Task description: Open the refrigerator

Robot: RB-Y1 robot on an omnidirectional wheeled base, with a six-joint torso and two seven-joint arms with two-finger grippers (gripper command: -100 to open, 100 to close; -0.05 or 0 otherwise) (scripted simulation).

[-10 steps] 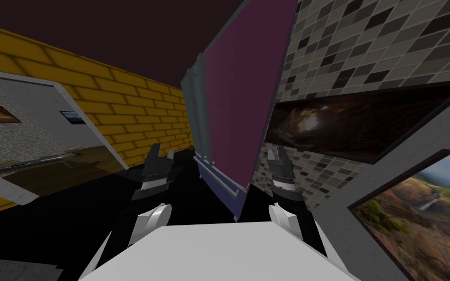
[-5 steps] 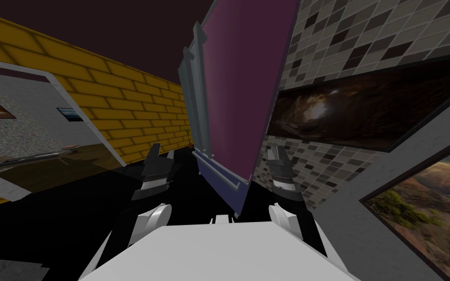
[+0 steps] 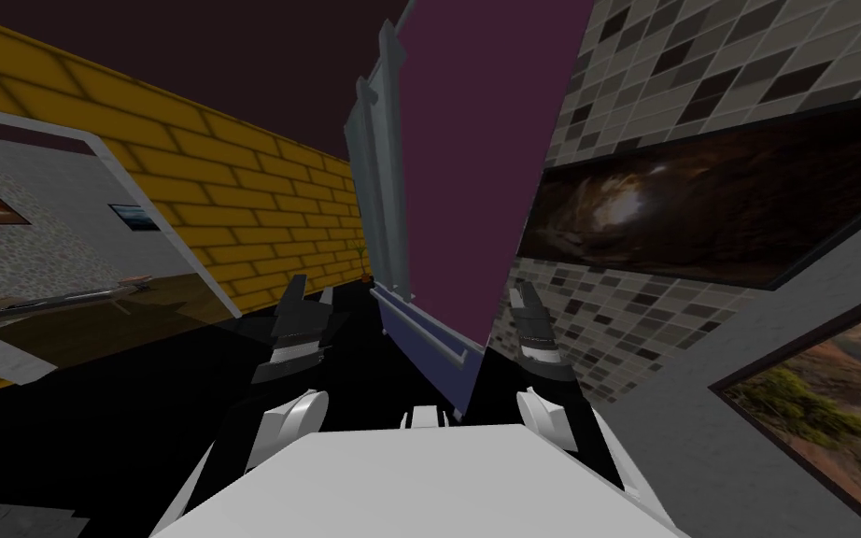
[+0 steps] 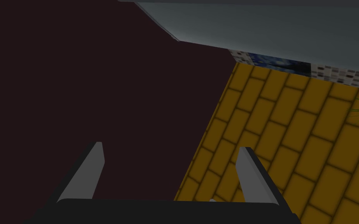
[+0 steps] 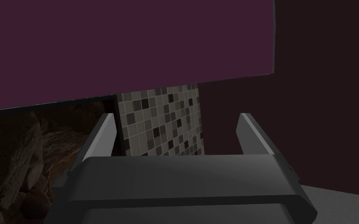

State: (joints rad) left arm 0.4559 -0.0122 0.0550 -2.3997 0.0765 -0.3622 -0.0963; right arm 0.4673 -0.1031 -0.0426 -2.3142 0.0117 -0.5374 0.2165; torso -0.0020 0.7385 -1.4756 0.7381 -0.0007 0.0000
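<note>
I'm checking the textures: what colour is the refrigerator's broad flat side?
Plain dark purple; the refrigerator's broad side shows best in the head view.

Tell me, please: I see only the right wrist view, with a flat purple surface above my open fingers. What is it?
Observer: The head view shows it is the plain side of the tall refrigerator. Its grey front is on the side of your left arm.
Operator: So is my right gripper at the front?
Observer: No. The right gripper is between the purple side and the tiled wall, off the grey front.
Operator: And the left gripper?
Observer: The left gripper is beside the grey front, apart from it. Its wrist view shows open fingers pointing toward a yellow brick wall.
</note>
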